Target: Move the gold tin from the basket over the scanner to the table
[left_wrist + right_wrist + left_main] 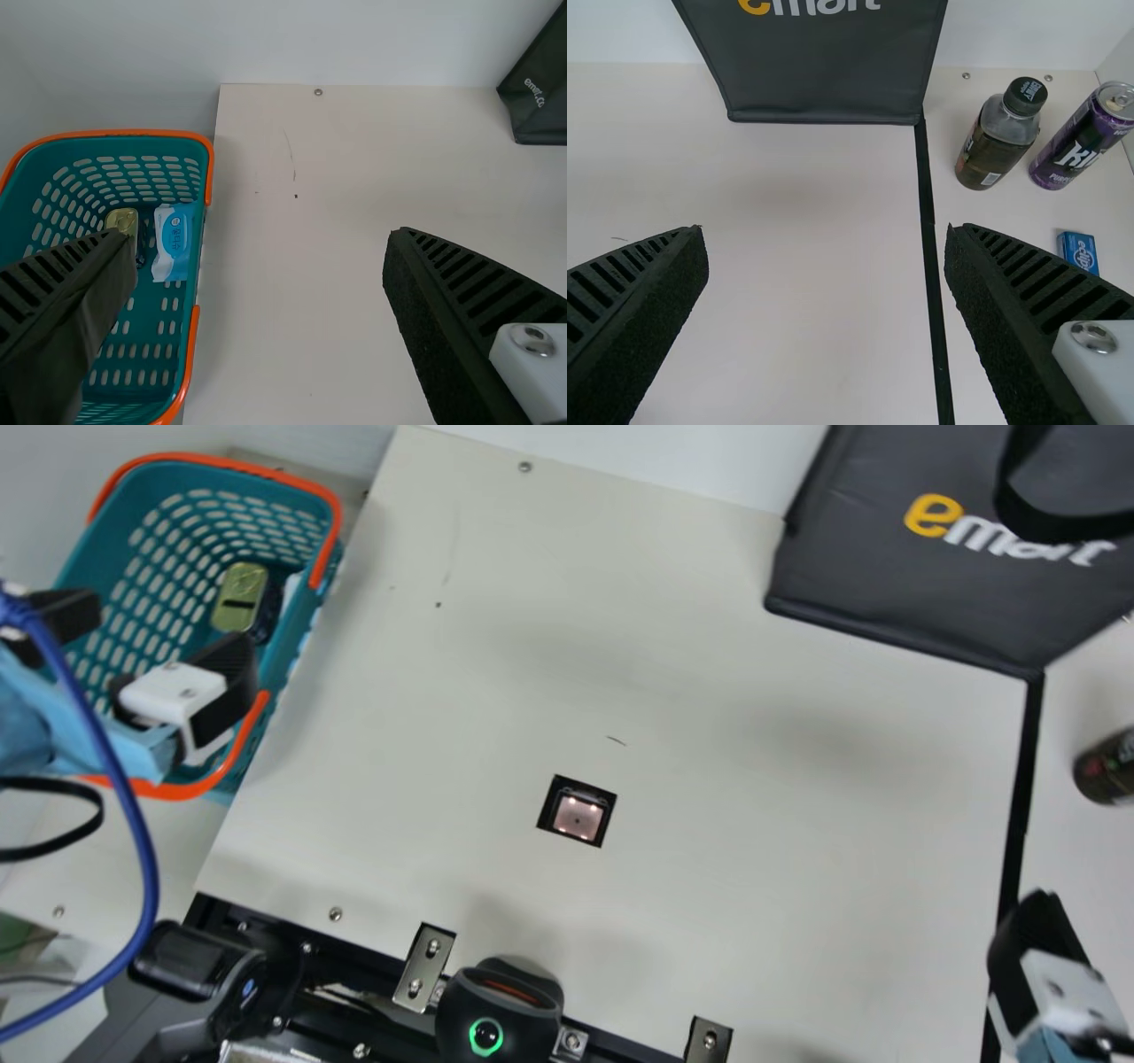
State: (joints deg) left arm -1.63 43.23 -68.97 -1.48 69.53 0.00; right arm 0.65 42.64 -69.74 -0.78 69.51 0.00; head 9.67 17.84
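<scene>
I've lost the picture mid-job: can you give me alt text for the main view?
A rounded, gold-topped tin lies in a teal plastic basket with orange handles at left; my open, black-fingered left gripper is over the basket, holding nothing. A lit square scanner window sits in the cream tabletop, with a dark grey bag at upper right.

A pale wall (354, 40) stands behind the cream table (283, 336).

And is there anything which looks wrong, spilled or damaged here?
Only minor: the flat cream table has a thin dark mark near the square black-edged scanner window, standing out against the pale surface. Possibly a scratch or stray hair. I see no spill.
</scene>
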